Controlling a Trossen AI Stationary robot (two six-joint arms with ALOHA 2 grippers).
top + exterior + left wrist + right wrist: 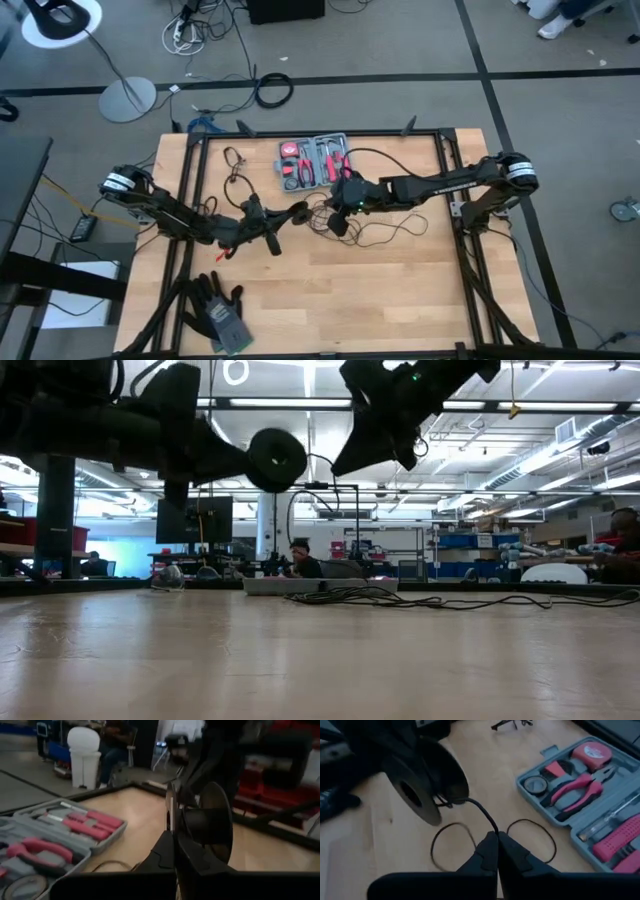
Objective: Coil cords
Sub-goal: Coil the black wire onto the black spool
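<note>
The cord is a thin black wire ending in a round black disc (277, 460), shaped like a small spool. The disc hangs above mid-table with my left gripper (285, 216) shut on it. From the disc (427, 785) the wire runs a short way to my right gripper (494, 851), which is shut on it just to the disc's right. The rest of the cord (385, 232) lies in loose loops on the wood below and to the right of my right gripper (334, 220). My left gripper pinches the disc's thin flange (170, 822) edge-on between its two fingers, reaching about level from the table's left. The disc is lifted clear of the table, standing on edge. My right gripper pinches the wire (492, 827) between its fingertips, a short way from the disc, slanting down from the table's right. The short run of wire (479, 810) to the disc curves in the air; beyond the fingers the cord drops to loops (451, 846) on the table.
An open grey tool kit (315, 162) with red-handled tools lies at the far middle. More thin black wire (237, 170) lies in loops at the far left. Dark gloves (220, 310) lie near the front left. A black frame (447, 160) borders the wood.
</note>
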